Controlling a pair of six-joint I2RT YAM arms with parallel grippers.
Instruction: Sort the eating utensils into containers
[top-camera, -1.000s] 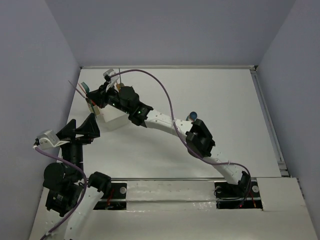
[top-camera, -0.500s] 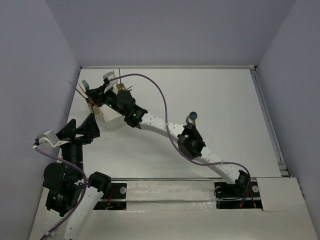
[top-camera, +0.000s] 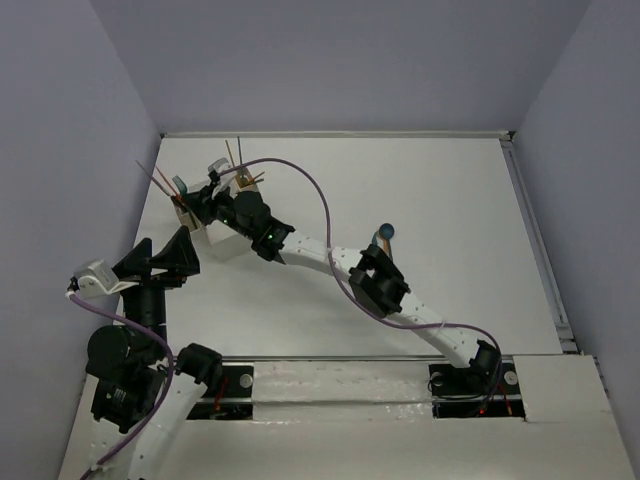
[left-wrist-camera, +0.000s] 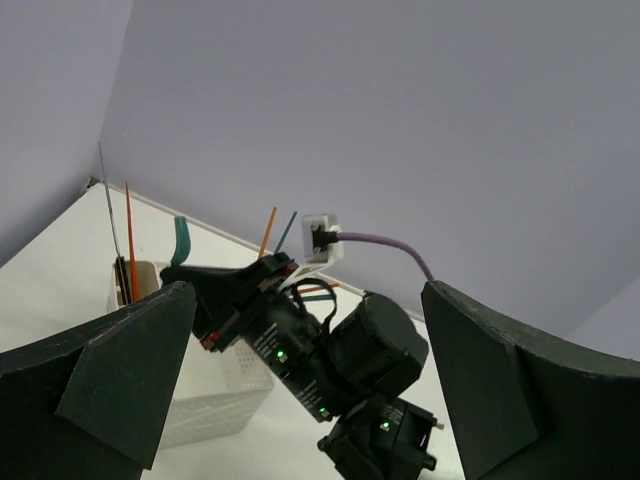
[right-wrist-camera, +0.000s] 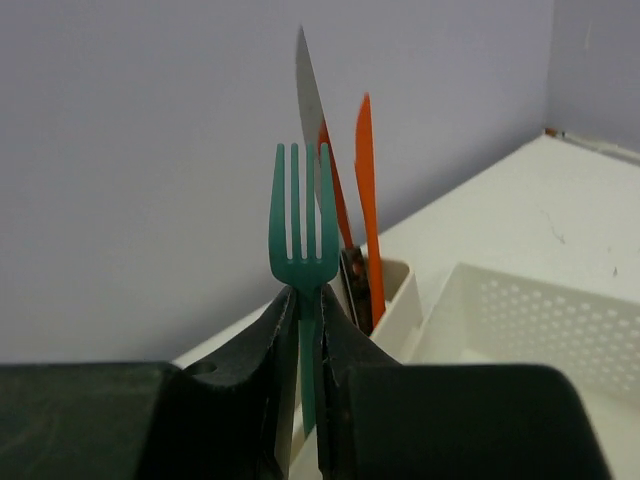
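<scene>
My right gripper (right-wrist-camera: 305, 300) is shut on the handle of a teal fork (right-wrist-camera: 303, 215), tines up. It is at the left end of the white container (top-camera: 228, 243), beside the narrow end compartment (right-wrist-camera: 400, 290). That compartment holds an orange piece (right-wrist-camera: 366, 190), a red piece and a pale blade (right-wrist-camera: 310, 110), all upright. In the top view the right gripper (top-camera: 192, 203) reaches far left, with the fork (top-camera: 180, 186) at its tip. A teal spoon (top-camera: 385, 231) lies on the table by the right arm's elbow. My left gripper (top-camera: 165, 252) is open and empty, just near of the container.
More orange sticks (top-camera: 240, 155) stand at the container's far end. The left wall and the back wall are close to the container. The right arm and its purple cable (top-camera: 320, 190) cross the table's middle. In the left wrist view the right wrist (left-wrist-camera: 330, 350) fills the space between my fingers (left-wrist-camera: 110, 380).
The right arm has lowered its gripper, its elbow sliding left. The fork stays gripped at the container's left end. The left arm has not moved.
</scene>
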